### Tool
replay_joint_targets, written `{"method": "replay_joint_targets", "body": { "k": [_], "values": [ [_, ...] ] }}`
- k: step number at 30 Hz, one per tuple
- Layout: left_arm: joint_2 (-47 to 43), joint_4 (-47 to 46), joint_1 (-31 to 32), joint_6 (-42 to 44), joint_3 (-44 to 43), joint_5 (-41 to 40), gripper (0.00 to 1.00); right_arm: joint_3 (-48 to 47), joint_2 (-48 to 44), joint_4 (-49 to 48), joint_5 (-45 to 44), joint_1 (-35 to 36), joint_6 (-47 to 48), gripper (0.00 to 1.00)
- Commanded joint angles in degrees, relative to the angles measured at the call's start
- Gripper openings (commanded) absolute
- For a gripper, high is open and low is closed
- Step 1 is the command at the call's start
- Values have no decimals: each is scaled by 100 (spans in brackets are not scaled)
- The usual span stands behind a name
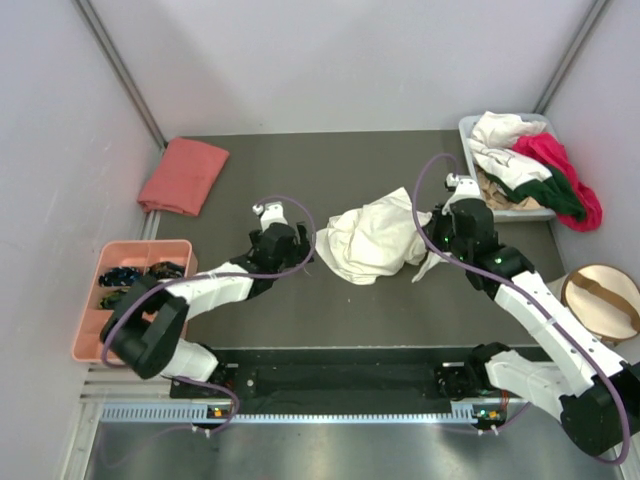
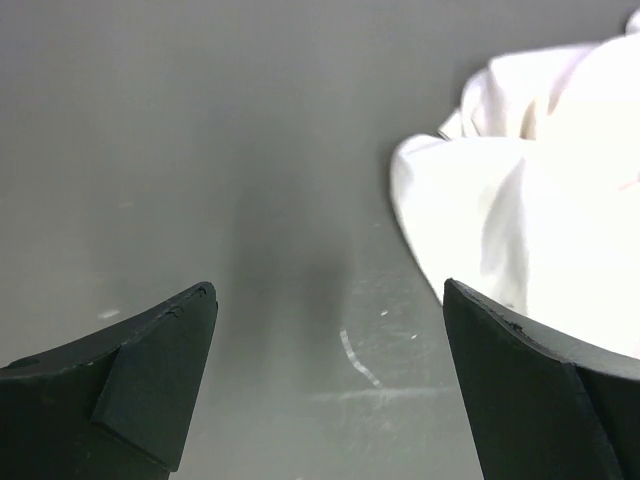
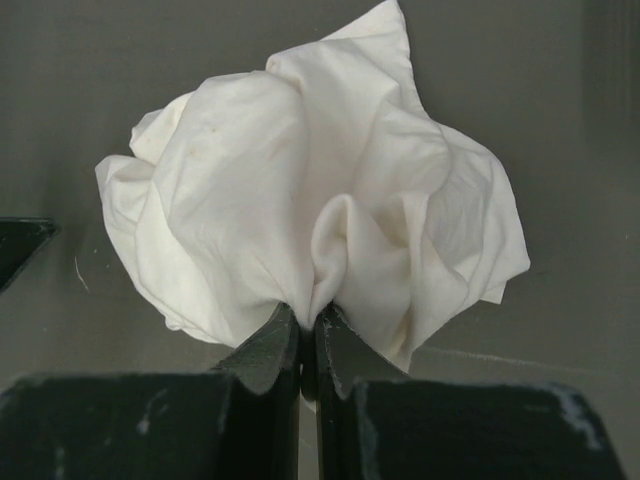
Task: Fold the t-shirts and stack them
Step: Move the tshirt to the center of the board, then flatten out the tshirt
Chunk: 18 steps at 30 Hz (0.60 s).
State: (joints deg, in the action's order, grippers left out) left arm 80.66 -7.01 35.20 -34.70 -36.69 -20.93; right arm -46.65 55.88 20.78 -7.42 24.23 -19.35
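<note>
Top view, crumpled cream-white cotton t-shirt (image 1: 372, 240) heaped mid dark grey bench (image 1: 300, 170), outline lost in folds, left wrist view, left end effector (image 2: 328, 290) spread wide above bare bench, shirt cut off at right edge, right wrist view, right end effector (image 3: 308, 325) pinched tight on a shirt fold, sleeves indistinguishable

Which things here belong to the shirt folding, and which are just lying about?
Job: cream-white t-shirt, pinched by the right gripper; salmon-pink shirt, folded at far left; white shirt, magenta shirt and dark green shirt heaped in the grey bin; left gripper, open.
Lying about: pink compartment tray; round beige pouch.
</note>
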Motion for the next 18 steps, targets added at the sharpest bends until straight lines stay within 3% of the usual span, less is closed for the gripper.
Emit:
{"method": "replay_joint_targets", "body": {
  "k": [1,14,17,18],
  "values": [
    [590,-1039,4,112,-347,677,99,104,-261,-47,-137,64,-104,0],
    [2233,-1654,13,148,-1086,941,98,306,-595,234,-128,65,-147,0],
    [2532,-1751,13,25,-1253,985,87,367,-674,278,-58,64,-200,0],
    [2603,-1778,13,-2,-1331,1038,78,368,-683,295,-49,64,-209,0]
  ]
}}
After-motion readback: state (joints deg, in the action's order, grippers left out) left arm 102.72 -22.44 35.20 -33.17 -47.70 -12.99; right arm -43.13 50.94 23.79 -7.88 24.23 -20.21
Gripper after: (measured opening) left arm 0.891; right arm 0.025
